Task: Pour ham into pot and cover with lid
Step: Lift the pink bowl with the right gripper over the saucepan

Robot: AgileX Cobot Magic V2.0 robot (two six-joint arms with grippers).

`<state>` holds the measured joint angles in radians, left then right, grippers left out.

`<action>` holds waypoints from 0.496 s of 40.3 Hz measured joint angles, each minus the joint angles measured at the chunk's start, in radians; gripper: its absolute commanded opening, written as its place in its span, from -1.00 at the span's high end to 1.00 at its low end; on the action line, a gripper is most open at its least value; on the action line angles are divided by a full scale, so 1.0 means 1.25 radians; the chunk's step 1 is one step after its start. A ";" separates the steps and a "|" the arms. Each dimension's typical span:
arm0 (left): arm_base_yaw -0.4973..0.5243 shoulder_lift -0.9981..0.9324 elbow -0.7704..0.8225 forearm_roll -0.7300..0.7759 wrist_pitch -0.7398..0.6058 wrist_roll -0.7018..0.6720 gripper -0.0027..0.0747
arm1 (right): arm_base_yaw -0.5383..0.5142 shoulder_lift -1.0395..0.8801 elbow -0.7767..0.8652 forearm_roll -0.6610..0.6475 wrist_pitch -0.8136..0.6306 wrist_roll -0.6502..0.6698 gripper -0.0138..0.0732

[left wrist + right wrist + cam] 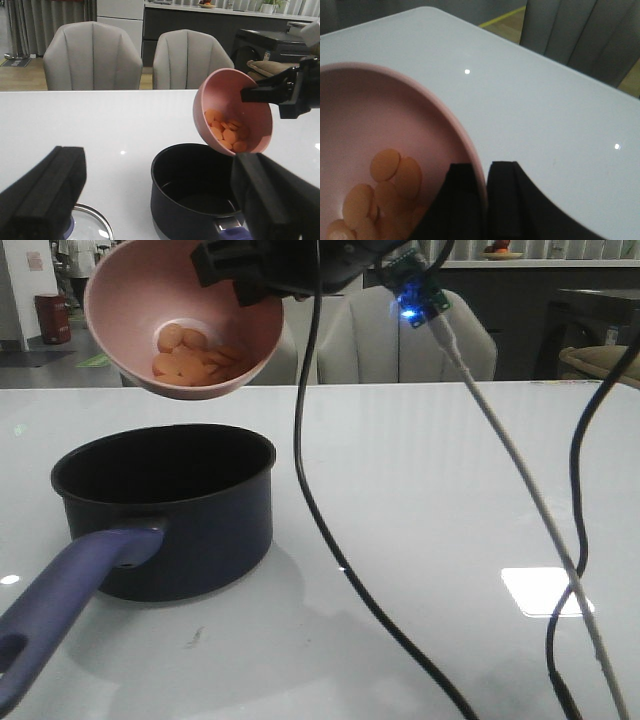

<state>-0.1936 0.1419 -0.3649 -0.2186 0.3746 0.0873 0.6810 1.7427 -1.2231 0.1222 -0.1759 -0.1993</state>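
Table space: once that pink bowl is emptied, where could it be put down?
The widest bare stretch of table lies right of the pot, though dangling cables cross it. Behind the pot is bare too. It is crowded at the pot's handle and near the lid.

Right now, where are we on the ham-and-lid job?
Done: right gripper has the pink bowl lifted and tilted above the pot. In hand: the pour; the ham sits in the bowl, pot looks empty. Left: finish pouring, then fit the lid, lying beside the pot under the open left gripper.
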 measured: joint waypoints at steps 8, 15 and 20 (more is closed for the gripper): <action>0.000 0.000 0.000 0.000 0.000 0.000 -0.72 | 0.027 0.050 0.000 0.041 -0.155 -0.170 0.37; 0.000 0.000 0.000 0.000 0.000 0.000 -0.72 | 0.064 0.083 0.015 0.122 -0.321 -0.349 0.37; 0.000 0.000 0.000 0.000 0.000 0.000 -0.72 | 0.089 0.110 0.031 0.173 -0.421 -0.496 0.37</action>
<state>-0.1936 0.1419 -0.3649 -0.2186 0.3746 0.0873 0.7921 1.8808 -1.1839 0.3380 -0.7026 -0.8196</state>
